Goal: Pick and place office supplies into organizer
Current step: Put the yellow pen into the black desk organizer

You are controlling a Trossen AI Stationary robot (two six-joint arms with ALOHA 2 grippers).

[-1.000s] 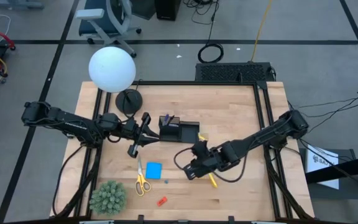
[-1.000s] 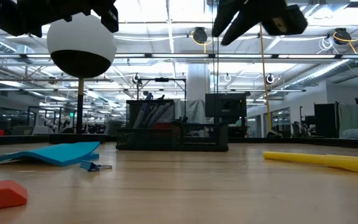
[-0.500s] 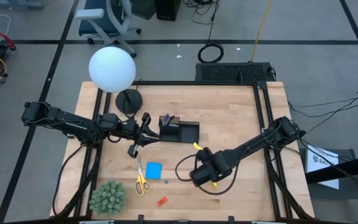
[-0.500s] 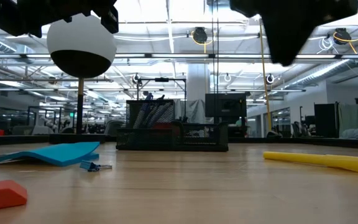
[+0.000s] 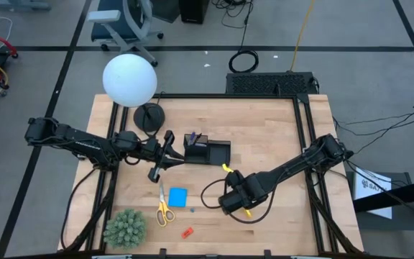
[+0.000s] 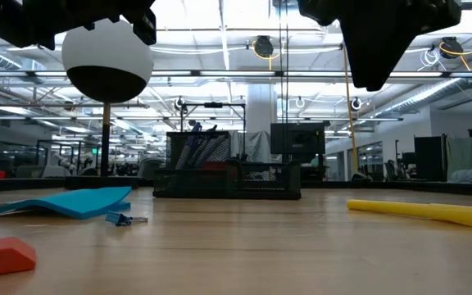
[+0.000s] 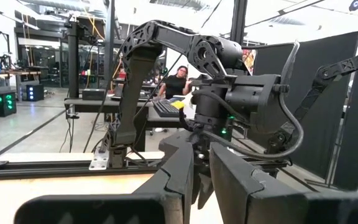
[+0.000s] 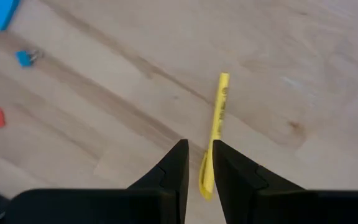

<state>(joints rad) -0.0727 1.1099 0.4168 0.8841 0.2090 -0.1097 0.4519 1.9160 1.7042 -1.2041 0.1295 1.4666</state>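
One yellow pen [image 8: 214, 133] lies flat on the table, its end between the slightly parted right claw [image 8: 198, 163] fingers, ungripped.

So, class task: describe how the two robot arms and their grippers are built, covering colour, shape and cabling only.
Both arms are dark, slender and jointed. The right arm trails a looping black cable near its wrist. Its gripper has two flat, dark, wedge-shaped fingers tapering to blunt tips. The left gripper looks the same, and the left arm also carries black cabling.
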